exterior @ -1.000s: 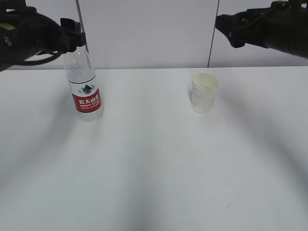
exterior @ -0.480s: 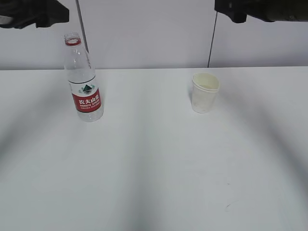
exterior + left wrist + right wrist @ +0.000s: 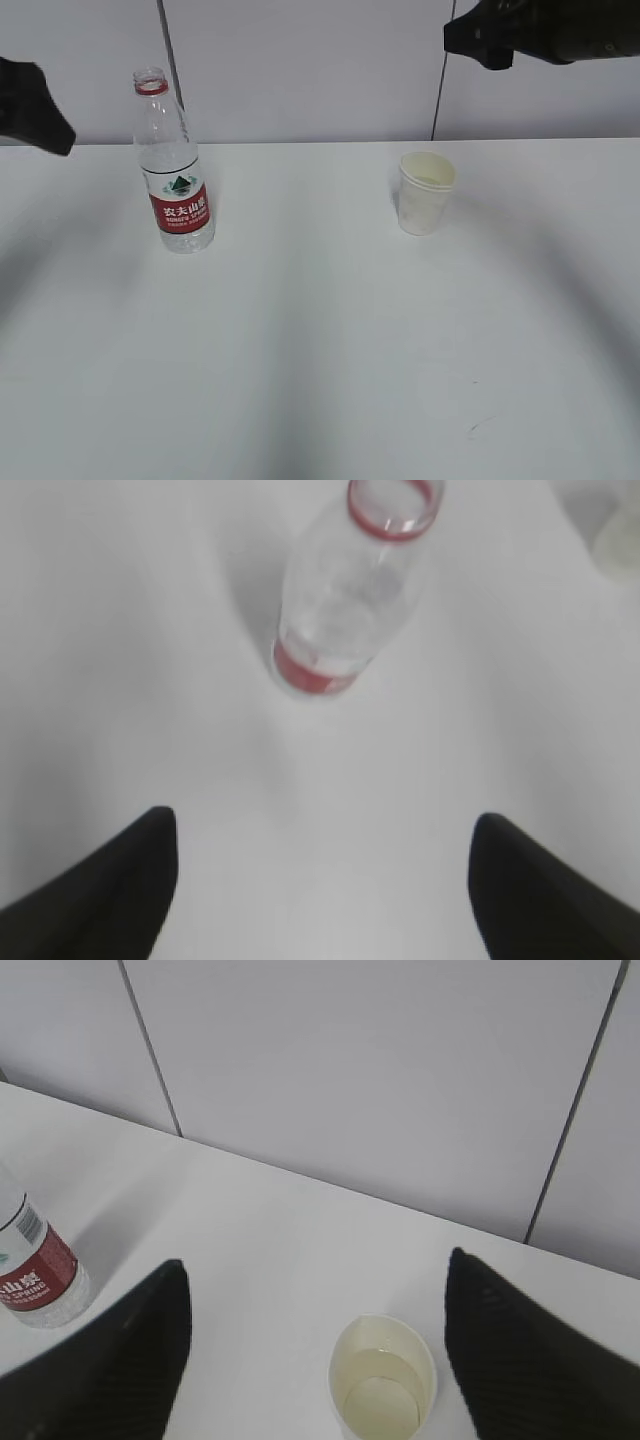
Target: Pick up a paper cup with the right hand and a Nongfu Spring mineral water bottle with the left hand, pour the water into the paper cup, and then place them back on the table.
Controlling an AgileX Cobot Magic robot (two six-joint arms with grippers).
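The Nongfu Spring bottle (image 3: 174,170) stands upright and uncapped on the white table (image 3: 320,350) at the left, with a red neck ring and red label; it also shows in the left wrist view (image 3: 345,600) and the right wrist view (image 3: 35,1270). The paper cup (image 3: 426,192) stands upright at the right with water inside, seen from above in the right wrist view (image 3: 384,1378). My left gripper (image 3: 325,830) is open and empty, high over the table, back from the bottle. My right gripper (image 3: 315,1275) is open and empty, above the cup.
A grey panelled wall (image 3: 300,60) with dark vertical seams runs behind the table's far edge. A small dark mark (image 3: 478,427) lies on the table near the front right.
The left arm has pulled away from the bottle's neck, to the far left edge of the exterior view. The right arm has barely moved. Bottle and cup have not moved.
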